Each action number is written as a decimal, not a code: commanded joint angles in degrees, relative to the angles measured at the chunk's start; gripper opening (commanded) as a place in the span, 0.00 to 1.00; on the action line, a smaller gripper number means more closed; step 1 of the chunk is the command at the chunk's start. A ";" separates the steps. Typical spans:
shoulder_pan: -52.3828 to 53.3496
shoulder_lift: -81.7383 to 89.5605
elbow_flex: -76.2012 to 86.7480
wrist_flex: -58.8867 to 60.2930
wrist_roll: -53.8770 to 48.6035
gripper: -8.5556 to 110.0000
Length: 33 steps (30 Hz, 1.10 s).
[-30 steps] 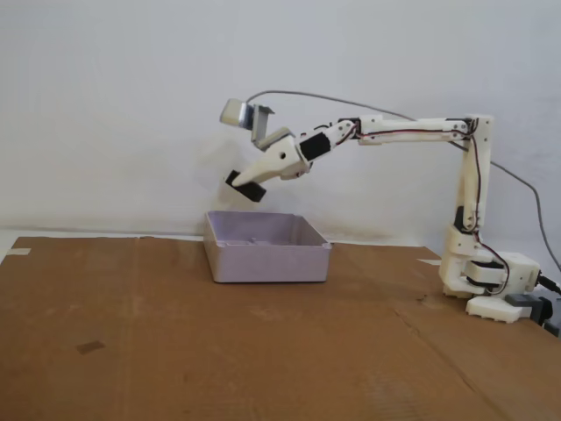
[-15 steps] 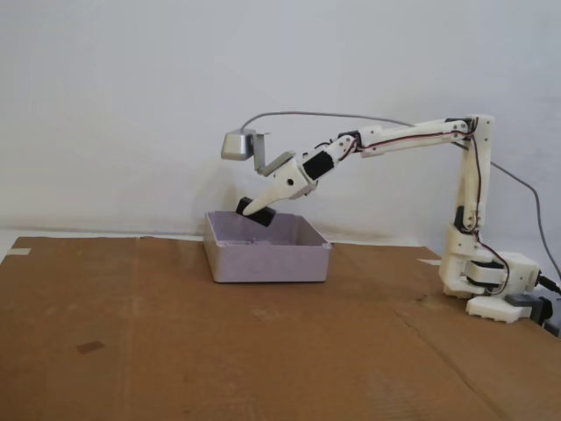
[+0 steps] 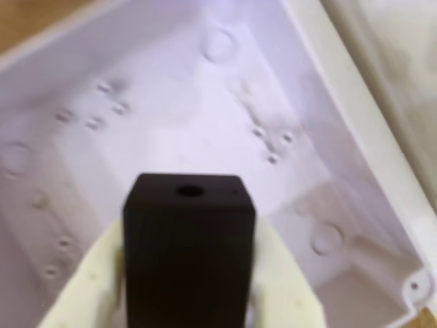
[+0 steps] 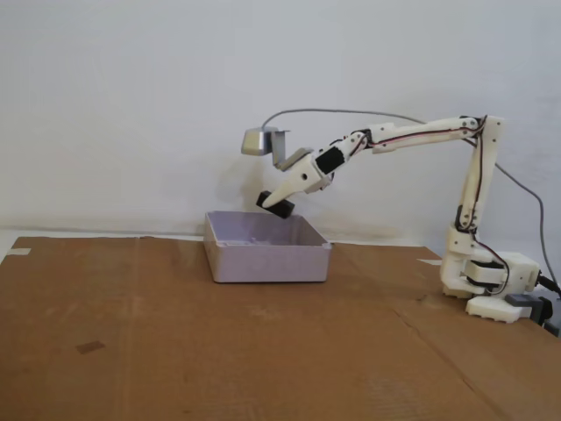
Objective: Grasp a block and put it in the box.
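Matte black, the block (image 3: 188, 253) sat clamped between the two pale cream fingers (image 3: 287, 287) of the gripper (image 4: 274, 203), which was closed on it from both sides. In the wrist view its long axis ran across the fingers, with one end face turned up toward the camera, and that end face had a small round hole in it. In the fixed view the block (image 4: 275, 204) was tilted, low end down and to the right, hanging in the air just above the back part of the box (image 4: 267, 260), not touching it. The box was pale lilac plastic, with little moulded circles and dots on its floor, and it stood near the back edge of the brown cardboard sheet (image 4: 219, 351). The white arm (image 4: 421, 133) reached over from its base (image 4: 486, 285) at the right edge of the cardboard. Couldn't read any writing or logos anywhere, too blurry.
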<state>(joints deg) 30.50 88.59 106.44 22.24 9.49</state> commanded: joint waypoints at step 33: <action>-4.13 1.58 4.57 -4.92 -0.44 0.07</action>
<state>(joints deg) 26.63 88.68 113.55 20.39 9.49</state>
